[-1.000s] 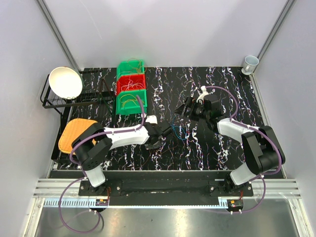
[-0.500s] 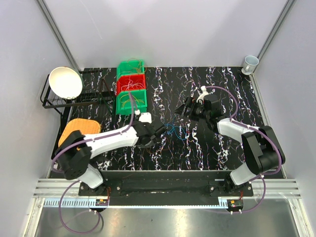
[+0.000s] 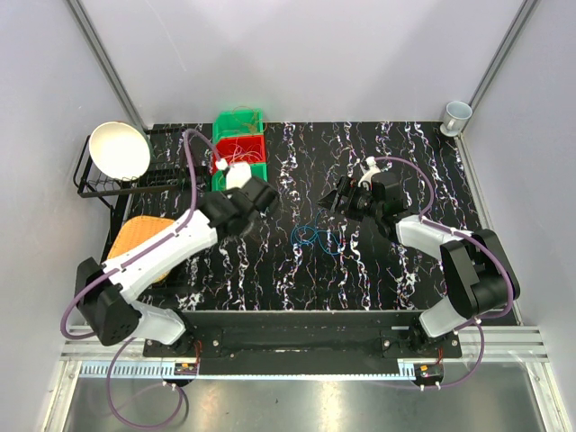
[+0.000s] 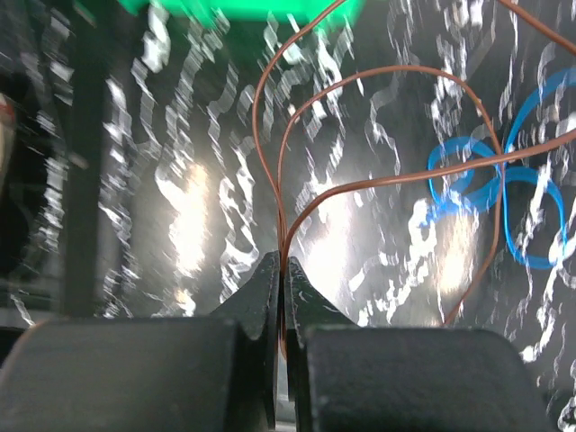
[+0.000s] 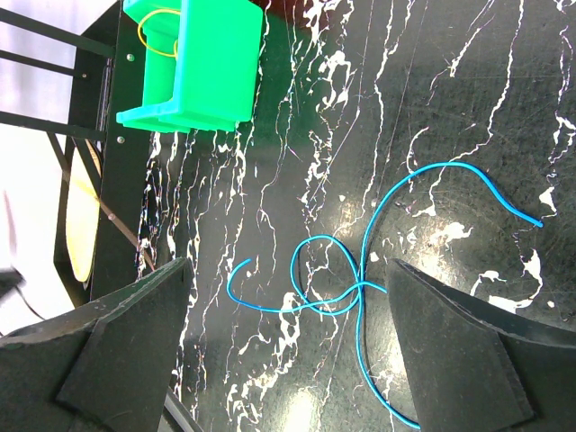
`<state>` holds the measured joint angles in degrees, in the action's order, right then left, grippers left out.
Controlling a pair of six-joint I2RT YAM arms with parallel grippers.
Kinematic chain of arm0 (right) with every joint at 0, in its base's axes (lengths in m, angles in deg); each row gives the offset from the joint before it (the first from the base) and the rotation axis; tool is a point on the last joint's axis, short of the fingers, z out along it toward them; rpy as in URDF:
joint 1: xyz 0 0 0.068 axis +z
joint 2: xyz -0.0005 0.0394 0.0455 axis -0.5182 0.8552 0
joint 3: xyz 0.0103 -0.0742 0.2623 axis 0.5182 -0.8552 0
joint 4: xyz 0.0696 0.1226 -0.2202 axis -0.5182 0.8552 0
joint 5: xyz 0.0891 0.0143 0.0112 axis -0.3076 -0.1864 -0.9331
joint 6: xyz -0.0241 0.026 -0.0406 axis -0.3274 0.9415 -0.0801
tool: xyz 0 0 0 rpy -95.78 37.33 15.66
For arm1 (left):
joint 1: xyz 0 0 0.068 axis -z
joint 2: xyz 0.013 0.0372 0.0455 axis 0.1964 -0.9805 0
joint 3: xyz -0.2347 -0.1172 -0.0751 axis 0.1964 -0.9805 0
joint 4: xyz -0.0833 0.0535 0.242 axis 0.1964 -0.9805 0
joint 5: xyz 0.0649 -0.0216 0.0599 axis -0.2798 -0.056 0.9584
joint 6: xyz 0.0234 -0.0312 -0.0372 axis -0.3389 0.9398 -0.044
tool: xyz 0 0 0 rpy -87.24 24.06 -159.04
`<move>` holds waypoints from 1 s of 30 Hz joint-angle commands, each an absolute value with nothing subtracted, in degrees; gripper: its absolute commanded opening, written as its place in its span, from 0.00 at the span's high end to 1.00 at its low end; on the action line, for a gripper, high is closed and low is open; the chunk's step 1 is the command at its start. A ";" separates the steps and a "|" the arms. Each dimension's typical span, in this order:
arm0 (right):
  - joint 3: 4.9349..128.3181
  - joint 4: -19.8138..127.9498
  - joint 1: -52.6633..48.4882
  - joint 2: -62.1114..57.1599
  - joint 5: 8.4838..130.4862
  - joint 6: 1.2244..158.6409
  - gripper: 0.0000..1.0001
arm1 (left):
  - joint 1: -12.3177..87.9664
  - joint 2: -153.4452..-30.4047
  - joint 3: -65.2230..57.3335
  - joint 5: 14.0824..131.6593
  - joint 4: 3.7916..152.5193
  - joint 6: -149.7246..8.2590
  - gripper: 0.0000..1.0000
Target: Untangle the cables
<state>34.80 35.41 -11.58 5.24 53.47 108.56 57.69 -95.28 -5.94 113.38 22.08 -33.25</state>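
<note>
My left gripper point(image 3: 255, 196) is shut on a thin orange cable point(image 4: 387, 175), whose loops rise from between the jaws point(image 4: 282, 270) in the left wrist view. It hangs above the table just in front of the bins. A blue cable point(image 3: 312, 238) lies looped on the black marble table, to the right of that gripper; it also shows in the left wrist view point(image 4: 531, 207) and the right wrist view point(image 5: 360, 288). My right gripper point(image 3: 340, 200) is open and empty, hovering above the blue cable, its jaws wide apart point(image 5: 288, 263).
A green bin point(image 3: 238, 120), a red bin point(image 3: 238, 148) and a second green bin point(image 5: 207, 63) stand in a row at the back left, with thin cables inside. A black rack with a white bowl point(image 3: 119, 150) and an orange pad point(image 3: 135, 238) are at the left. A cup point(image 3: 456, 114) stands at the back right.
My left arm has swung from the table's middle, beside the blue cable, back and left toward the bins, taking the orange cable with it. The blue cable stays on the table. The right arm has not moved.
</note>
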 commanded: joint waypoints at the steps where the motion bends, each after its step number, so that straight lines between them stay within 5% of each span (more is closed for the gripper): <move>1: 36.61 34.84 -11.88 5.39 53.22 108.54 0.06 | 53.34 -93.42 0.77 118.22 22.35 -40.28 1.00; 17: 36.96 34.75 -11.79 6.53 52.78 108.89 0.06 | 38.76 -103.79 17.05 118.05 42.17 -53.74 1.00; 30: 37.22 33.87 -11.79 7.94 51.73 109.59 0.06 | 27.68 -115.29 19.95 102.06 72.16 -52.35 1.00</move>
<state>34.91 35.78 -11.58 7.47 53.38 109.19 29.26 -112.94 18.80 107.85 55.34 -52.88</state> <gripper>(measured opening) 0.940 0.012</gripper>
